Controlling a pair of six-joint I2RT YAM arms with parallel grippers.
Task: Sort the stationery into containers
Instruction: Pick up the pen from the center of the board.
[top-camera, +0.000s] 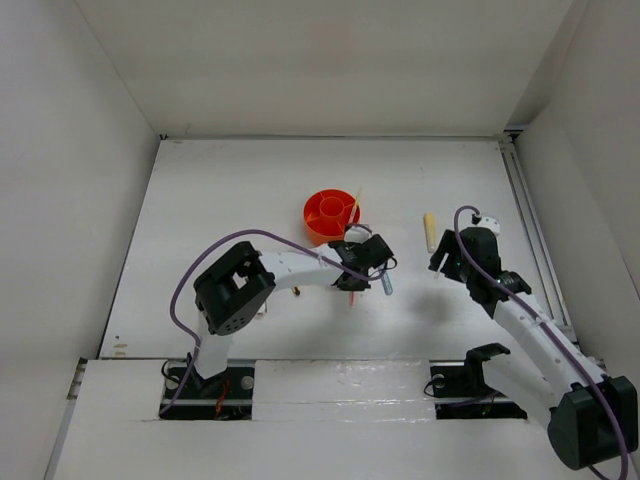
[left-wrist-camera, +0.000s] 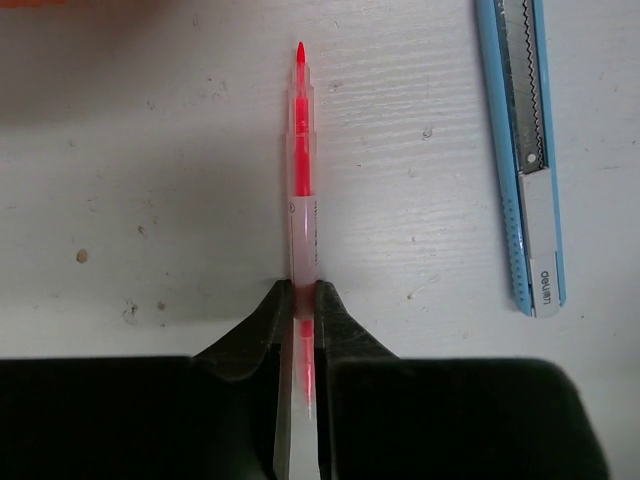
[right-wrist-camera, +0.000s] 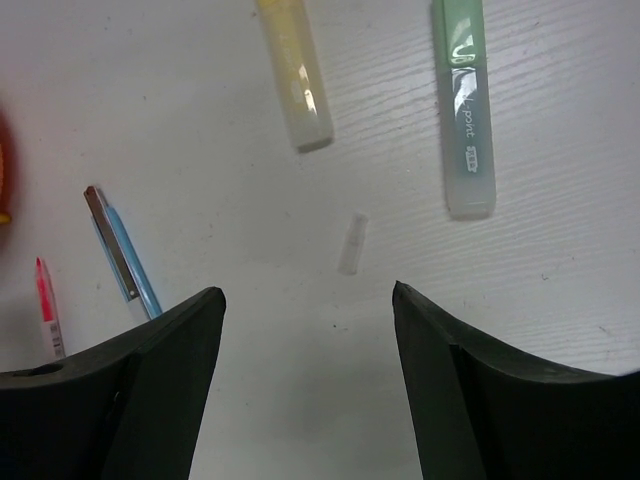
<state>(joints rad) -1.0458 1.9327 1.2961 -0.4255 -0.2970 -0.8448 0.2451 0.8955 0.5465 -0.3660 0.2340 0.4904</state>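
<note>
Table (top-camera: 230, 200): orange tub (top-camera: 330, 215), yellow marker (top-camera: 430, 231), blue cutter (left-wrist-camera: 527, 160).

White arms (top-camera: 300, 268), apparently purple cables (top-camera: 250, 233).

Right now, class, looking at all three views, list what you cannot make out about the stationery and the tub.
1. Red pen, left wrist view: rear end lost between the shut jaws.
2. Blue cutter, left wrist view: far end cut off by the top edge.
3. Yellow marker and green marker, right wrist view: upper ends cut off by the top edge.
4. Orange tub, top view: too small to tell what its compartments hold.
</note>
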